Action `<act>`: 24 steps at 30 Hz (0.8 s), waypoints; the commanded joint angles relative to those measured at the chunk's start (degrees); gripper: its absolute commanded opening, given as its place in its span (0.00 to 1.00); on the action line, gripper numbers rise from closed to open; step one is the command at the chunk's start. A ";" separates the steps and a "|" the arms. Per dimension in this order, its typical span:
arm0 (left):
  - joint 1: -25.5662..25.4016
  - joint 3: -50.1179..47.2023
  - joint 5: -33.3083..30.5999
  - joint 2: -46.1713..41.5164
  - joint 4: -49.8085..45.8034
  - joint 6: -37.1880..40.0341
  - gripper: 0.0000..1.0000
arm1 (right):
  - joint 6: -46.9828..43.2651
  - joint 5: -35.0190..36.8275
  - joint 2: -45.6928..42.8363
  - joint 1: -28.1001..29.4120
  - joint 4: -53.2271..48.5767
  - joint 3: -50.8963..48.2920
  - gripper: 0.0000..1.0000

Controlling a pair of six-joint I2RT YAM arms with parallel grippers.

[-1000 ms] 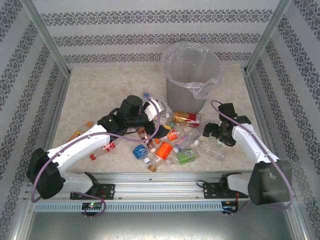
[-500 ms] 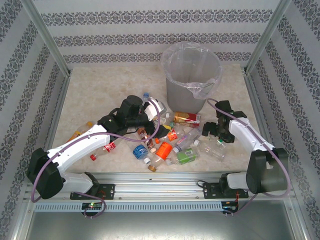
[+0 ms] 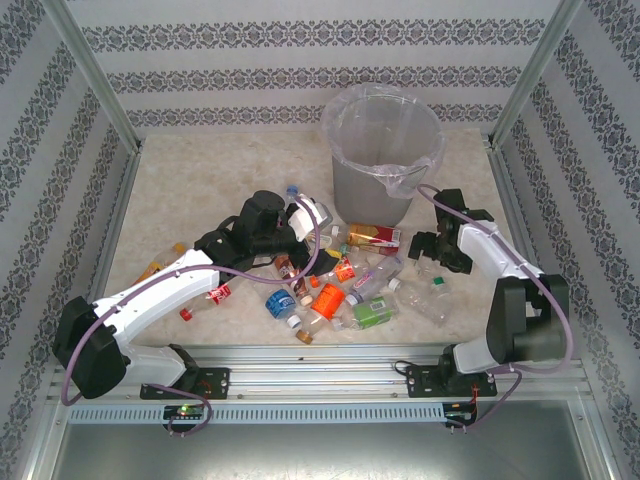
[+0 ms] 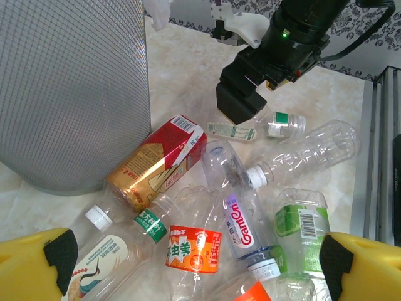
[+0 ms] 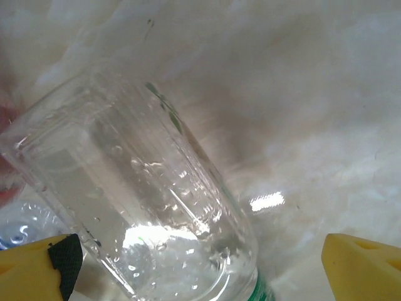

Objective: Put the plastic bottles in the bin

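Plastic bottle [image 4: 243, 221] with "Ganten" label

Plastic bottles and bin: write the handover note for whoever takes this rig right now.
Left gripper: jaws open, empty, hovering over the plastic bottles beside the bin.
Right gripper: jaws open, low over a clear green-capped bottle, not closed on it.
Bottles: heaped on the table in front of the bin, with a few strays at the near left.
Done: nothing that shows; the bin looks empty from above.
Left: every bottle. The one under the right gripper looks the likely first pick.
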 commanded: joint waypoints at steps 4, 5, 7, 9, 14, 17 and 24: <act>-0.70 -0.30 -0.32 -1.44 -0.13 1.38 1.00 | -0.23 0.63 0.83 -0.41 0.30 1.08 0.98; -0.69 -0.33 -0.37 -1.40 -0.11 1.38 1.00 | -0.52 0.26 0.66 -0.40 0.67 0.79 0.98; -0.71 -0.37 -0.26 -1.48 -0.01 1.29 1.00 | -1.33 -0.12 0.52 -0.43 1.07 0.15 0.98; -0.69 -0.46 -0.20 -1.41 0.07 1.32 1.00 | -2.03 -0.53 0.66 -0.41 1.20 -0.02 0.97; -0.69 -0.46 -0.19 -1.26 0.16 1.20 1.00 | -2.75 -2.02 1.38 -0.16 1.75 -0.46 0.90; -0.69 -0.44 -0.24 -1.27 0.15 1.20 1.00 | -2.88 -2.34 2.55 0.00 1.95 -0.29 0.90; -0.75 -0.42 -0.37 -1.16 0.16 1.20 1.00 | -2.97 -0.70 6.92 0.26 3.34 0.54 0.86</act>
